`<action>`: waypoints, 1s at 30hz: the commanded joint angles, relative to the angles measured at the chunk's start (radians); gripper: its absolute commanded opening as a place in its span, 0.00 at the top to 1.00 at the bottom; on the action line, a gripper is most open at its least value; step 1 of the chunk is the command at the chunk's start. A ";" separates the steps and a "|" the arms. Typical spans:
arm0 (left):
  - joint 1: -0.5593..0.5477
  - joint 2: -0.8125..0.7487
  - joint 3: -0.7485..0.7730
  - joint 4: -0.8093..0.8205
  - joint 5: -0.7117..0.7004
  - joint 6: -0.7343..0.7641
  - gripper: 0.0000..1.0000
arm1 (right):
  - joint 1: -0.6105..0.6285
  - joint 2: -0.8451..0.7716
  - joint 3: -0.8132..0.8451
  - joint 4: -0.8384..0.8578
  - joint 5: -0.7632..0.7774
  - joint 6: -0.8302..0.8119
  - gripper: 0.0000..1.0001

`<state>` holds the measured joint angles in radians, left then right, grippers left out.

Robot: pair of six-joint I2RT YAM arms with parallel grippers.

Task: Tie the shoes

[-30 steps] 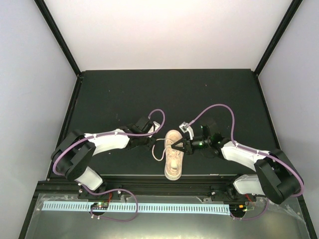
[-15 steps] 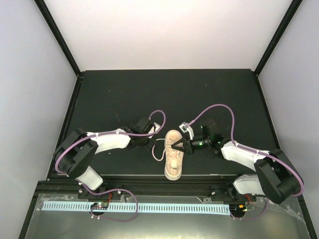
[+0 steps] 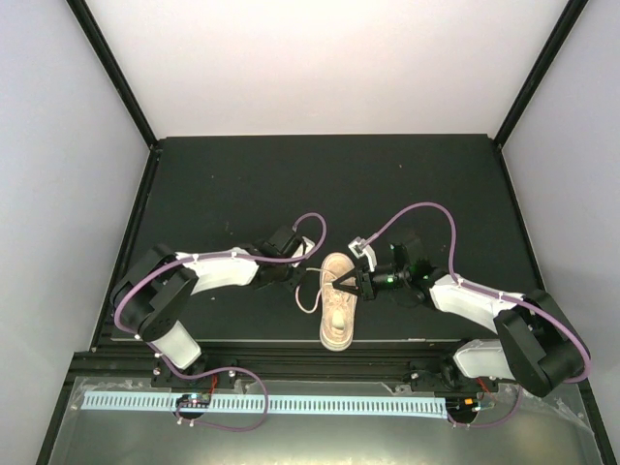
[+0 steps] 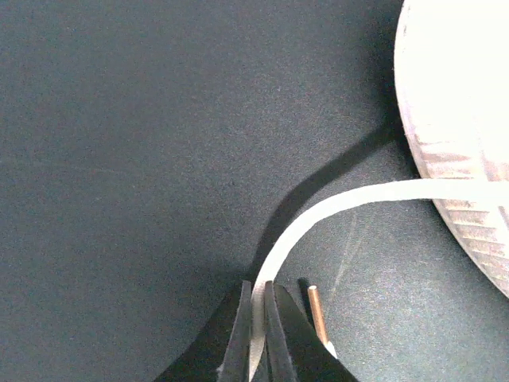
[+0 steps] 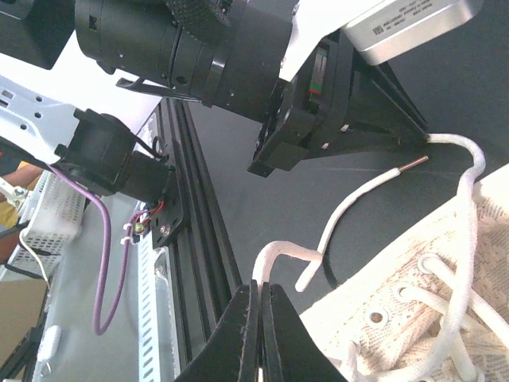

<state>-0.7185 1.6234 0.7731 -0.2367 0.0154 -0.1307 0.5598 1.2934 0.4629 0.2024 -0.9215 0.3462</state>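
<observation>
sneaker [image 3: 338, 312] lies heel toward us. left gripper [image 4: 256, 330] clamps one lace strand [image 4: 334, 208]; right gripper [image 5: 260, 301] is pinched on a second strand [image 5: 280, 252], apparently at a bend.

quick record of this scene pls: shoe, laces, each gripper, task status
shoe: one beige-pink sneaker on the dark table, between the two arms
laces: off-white laces, loose, no bow visible
left arm: left gripper shut on a lace strand beside the sole
right arm: right gripper shut on a bent lace strand near the eyelets
task status: not yet tied
</observation>
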 commanded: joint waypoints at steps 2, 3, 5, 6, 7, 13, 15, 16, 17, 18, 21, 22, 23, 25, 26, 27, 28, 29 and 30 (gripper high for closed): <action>-0.009 0.024 0.012 -0.037 -0.015 0.001 0.98 | 0.005 -0.014 0.000 0.035 -0.018 0.000 0.98; -0.009 0.015 0.010 -0.036 -0.020 -0.002 0.98 | 0.005 -0.015 0.000 0.037 -0.016 0.002 0.98; -0.009 -0.011 0.003 -0.036 -0.046 -0.013 0.98 | 0.005 -0.017 0.000 0.040 -0.013 0.003 0.98; -0.009 -0.038 0.000 -0.036 -0.066 -0.019 0.98 | 0.005 -0.017 0.000 0.041 -0.012 0.005 0.99; -0.009 -0.065 -0.005 -0.032 -0.073 -0.026 0.99 | 0.005 -0.018 0.000 0.043 -0.009 0.007 0.98; -0.008 -0.219 -0.038 -0.024 0.063 -0.060 0.99 | 0.005 -0.036 0.015 0.009 0.034 0.016 0.98; -0.009 -0.254 -0.052 -0.046 0.113 -0.072 0.98 | 0.005 -0.044 0.025 -0.012 0.055 0.014 0.98; -0.008 -0.271 -0.058 -0.064 0.132 -0.080 0.98 | 0.005 -0.045 0.031 -0.026 0.070 0.014 0.99; -0.009 -0.288 -0.065 -0.081 0.153 -0.093 0.98 | 0.005 -0.048 0.036 -0.037 0.081 0.014 0.98; -0.009 -0.306 -0.079 -0.095 0.176 -0.112 0.98 | 0.005 -0.051 0.040 -0.046 0.090 0.015 0.98; -0.021 -0.385 -0.113 -0.137 0.249 -0.179 0.98 | 0.005 -0.056 0.050 -0.057 0.119 0.034 0.98; -0.033 -0.412 -0.115 -0.160 0.261 -0.199 0.98 | 0.005 -0.057 0.053 -0.059 0.128 0.039 0.98; -0.055 -0.434 -0.110 -0.205 0.263 -0.215 0.98 | 0.005 -0.057 0.056 -0.062 0.137 0.043 0.99; -0.107 -0.477 -0.089 -0.278 0.271 -0.248 0.98 | 0.005 -0.056 0.061 -0.065 0.148 0.048 0.98; -0.131 -0.495 -0.083 -0.298 0.295 -0.271 0.98 | 0.005 -0.054 0.063 -0.067 0.155 0.051 0.98; -0.151 -0.523 -0.080 -0.302 0.329 -0.293 0.98 | 0.005 -0.051 0.065 -0.067 0.159 0.052 0.98; -0.171 -0.546 -0.080 -0.295 0.361 -0.325 0.98 | 0.005 -0.047 0.068 -0.069 0.160 0.053 0.99; -0.204 -0.567 -0.083 -0.273 0.384 -0.360 0.98 | 0.005 -0.043 0.069 -0.069 0.161 0.052 0.98; -0.227 -0.586 -0.086 -0.242 0.404 -0.396 0.98 | 0.005 -0.040 0.071 -0.070 0.164 0.052 0.98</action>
<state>-0.8707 1.1122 0.6598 -0.4664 0.2874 -0.3767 0.5598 1.2564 0.5011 0.1253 -0.7891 0.3904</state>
